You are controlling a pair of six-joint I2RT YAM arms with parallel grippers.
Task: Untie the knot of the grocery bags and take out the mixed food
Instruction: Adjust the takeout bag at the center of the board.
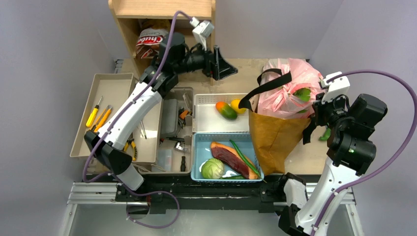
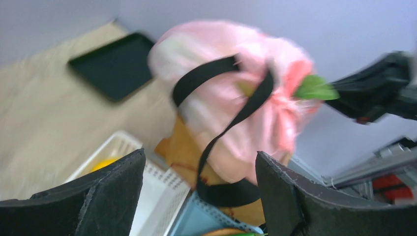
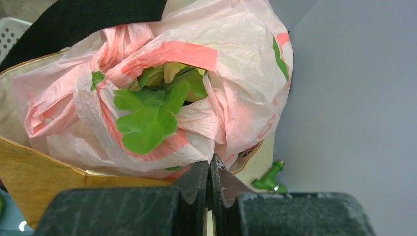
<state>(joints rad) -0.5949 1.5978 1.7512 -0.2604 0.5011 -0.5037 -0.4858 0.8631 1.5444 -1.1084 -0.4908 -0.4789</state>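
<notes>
A pale surface (image 1: 246, 73) is carrying everything, with grey walls standing behind it. On its right part the brown paper bag (image 1: 275, 140) is standing upright, and the thin pink bag (image 1: 290, 83) is sitting inside it, bulging above the rim. A green leaf (image 3: 147, 118) is sticking out through the pink bag's mouth, so the food is not yet taken out. A black strap (image 1: 270, 84) is lying across the pink plastic. The knot I am not able to pick out with certainty (only twisted pink film is showing beside the leaf).

The left tool (image 2: 199, 169) is hanging near the wooden shelf (image 1: 162, 19), close beside the pink bag, its jaws spread wide with nothing between them. The right tool (image 3: 210, 172) is clenched, at the pink bag's right side, by the leaf; whether film is caught inside it, I cannot tell.

The danger, I am thinking, is in the pulling: the thin film may be tearing instead of untying, the strap may be catching a finger, and a sideways tug may be tipping the tall paper bag over.
</notes>
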